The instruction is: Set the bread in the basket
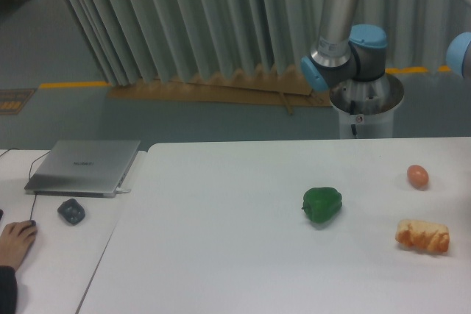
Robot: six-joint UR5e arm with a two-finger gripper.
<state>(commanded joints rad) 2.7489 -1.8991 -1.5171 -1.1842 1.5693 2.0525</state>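
Camera view, fixed and looking down across a white tabletop (243, 255) toward a wall of pale pleated curtains. Near the right edge of the tabletop lies the bread (423, 235), a small oblong loaf resting on its long side. Its crust is golden-orange and bumpy, broken by pale, almost white patches, and its ends look blunt rather than pointed. To the left of the bread, apart from it, sits a glossy green pepper (322, 205), a little narrower than the loaf. Behind the bread, closer to the far edge, is a small smooth orange-pink egg-shaped object (418, 176), well apart from both.

Behind the far edge of the tabletop stands the robot arm (346, 42), grey metal with light blue joint caps, rising out of the top of the frame. Its tool is out of view, so whether its fingers are apart or together cannot be told.

On a separate surface at the left rest a closed silver laptop (85, 167) and a dark computer mouse (71, 212). A person's hand (15, 244) lies at the lower left corner.
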